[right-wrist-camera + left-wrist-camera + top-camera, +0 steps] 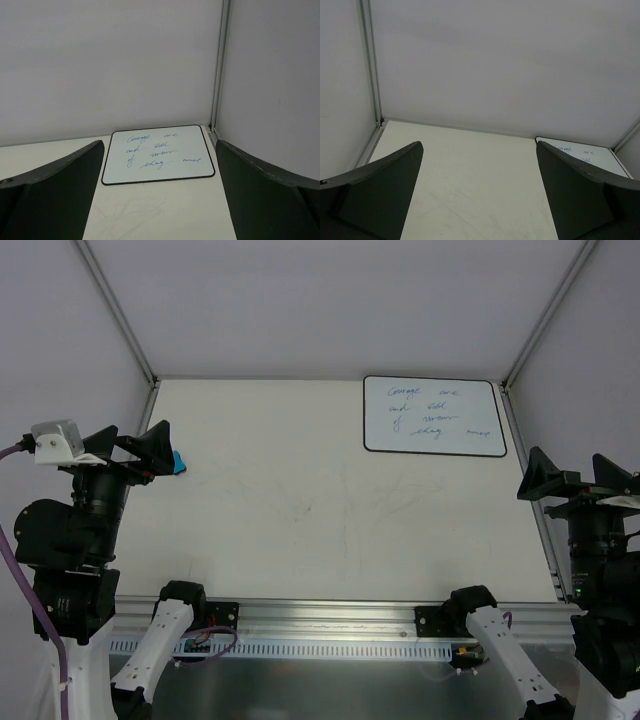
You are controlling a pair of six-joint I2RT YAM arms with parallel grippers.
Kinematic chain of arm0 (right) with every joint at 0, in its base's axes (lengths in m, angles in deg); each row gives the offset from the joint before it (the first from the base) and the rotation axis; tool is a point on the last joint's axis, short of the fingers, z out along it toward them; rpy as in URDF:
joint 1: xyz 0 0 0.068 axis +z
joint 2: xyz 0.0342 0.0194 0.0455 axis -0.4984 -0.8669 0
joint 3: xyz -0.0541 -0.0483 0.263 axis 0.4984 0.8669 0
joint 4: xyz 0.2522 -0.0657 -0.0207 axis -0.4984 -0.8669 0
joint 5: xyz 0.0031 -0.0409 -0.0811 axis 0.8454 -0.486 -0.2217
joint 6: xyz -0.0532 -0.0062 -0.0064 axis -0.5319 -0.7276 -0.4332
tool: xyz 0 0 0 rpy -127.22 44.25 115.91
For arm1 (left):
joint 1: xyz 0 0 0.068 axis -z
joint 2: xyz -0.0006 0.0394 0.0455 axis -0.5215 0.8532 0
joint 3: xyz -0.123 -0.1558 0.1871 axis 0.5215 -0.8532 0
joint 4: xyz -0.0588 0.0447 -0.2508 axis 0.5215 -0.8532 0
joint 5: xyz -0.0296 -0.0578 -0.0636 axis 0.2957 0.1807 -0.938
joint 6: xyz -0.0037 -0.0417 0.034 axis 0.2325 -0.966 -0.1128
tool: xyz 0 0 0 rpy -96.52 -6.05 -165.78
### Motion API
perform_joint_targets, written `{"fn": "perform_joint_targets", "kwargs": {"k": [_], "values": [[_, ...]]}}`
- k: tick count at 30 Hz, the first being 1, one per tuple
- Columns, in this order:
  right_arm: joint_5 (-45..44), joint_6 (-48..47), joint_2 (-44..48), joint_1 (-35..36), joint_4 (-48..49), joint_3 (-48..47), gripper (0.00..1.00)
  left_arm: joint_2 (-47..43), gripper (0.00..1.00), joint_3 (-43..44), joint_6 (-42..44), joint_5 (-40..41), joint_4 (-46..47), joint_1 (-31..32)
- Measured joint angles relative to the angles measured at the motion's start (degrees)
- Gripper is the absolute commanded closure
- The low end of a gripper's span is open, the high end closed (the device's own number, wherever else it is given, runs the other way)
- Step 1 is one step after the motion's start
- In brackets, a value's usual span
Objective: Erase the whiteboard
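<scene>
Whiteboard [435,415] flat at far right corner of desk [300,540]; blue handwriting intact, nothing erased. Blue eraser block [178,462] lies at desk's left side, beside left gripper [158,452]. Left gripper and right gripper [546,480] both spread wide, empty. Whole task left.

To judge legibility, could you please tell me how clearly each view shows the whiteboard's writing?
Right wrist: the whiteboard evenly lit, no glare, blue lines distinct. Top external: lines small, faint. Left wrist: only a corner shows, strokes barely visible.
</scene>
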State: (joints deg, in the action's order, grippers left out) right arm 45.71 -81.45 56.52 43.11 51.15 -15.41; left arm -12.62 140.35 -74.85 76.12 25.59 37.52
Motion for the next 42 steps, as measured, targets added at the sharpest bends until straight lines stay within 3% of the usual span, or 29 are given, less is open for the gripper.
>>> {"fn": "perform_joint_targets", "kwargs": {"k": [16, 29, 36, 42], "values": [[7.9, 4.5, -8.3, 0.0, 0.4, 2.0, 0.01, 0.4, 0.01, -5.7, -2.6, -1.0, 0.2, 0.0], [23.4, 9.0, -40.8, 0.0, 3.9, 9.1, 0.01, 1.0, 0.01, -21.7, -8.8, -8.2, 0.0, 0.0], [21.2, 9.9, -58.5, 2.7, 11.9, 10.6, 0.01, 2.7, 0.01, -26.0, -11.6, -12.2, 0.0, 0.0], [16.3, 9.9, -73.4, 6.4, 18.2, 8.3, 0.08, 4.0, 0.01, -26.9, -13.0, -13.3, -0.1, 0.0]]}}
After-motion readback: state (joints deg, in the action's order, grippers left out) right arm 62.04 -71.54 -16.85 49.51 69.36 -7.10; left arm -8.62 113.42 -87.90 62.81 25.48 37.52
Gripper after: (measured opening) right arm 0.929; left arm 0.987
